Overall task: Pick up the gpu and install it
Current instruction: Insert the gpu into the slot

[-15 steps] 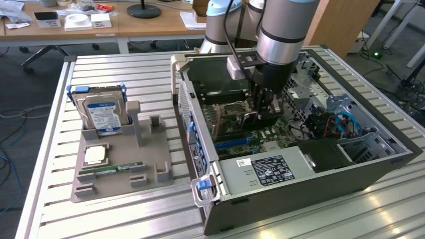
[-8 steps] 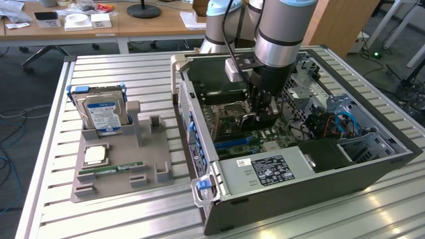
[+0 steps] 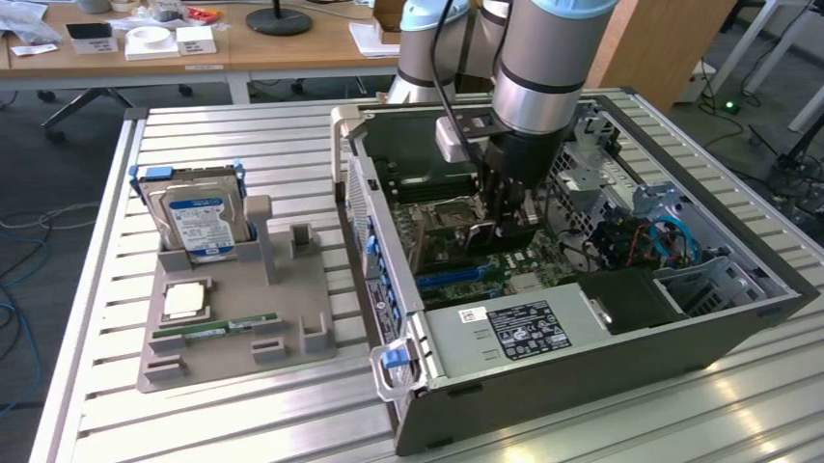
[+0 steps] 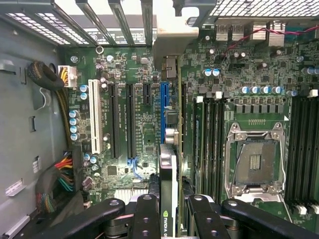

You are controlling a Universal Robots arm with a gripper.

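Observation:
The gpu is a thin dark card seen edge-on, and its silver end bracket reaches the slot openings in the case's rear wall. My gripper is shut on its near end, one black finger on each flat side. The card hangs upright over the green motherboard, beside the long blue slot; whether it touches the slot I cannot tell. In the exterior view my gripper reaches down into the open computer case, just above the board.
Left of the case in the exterior view, a grey holder carries an upright hard drive, a processor and a green memory stick. Inside the case are a power supply, an open processor socket and cable bundles.

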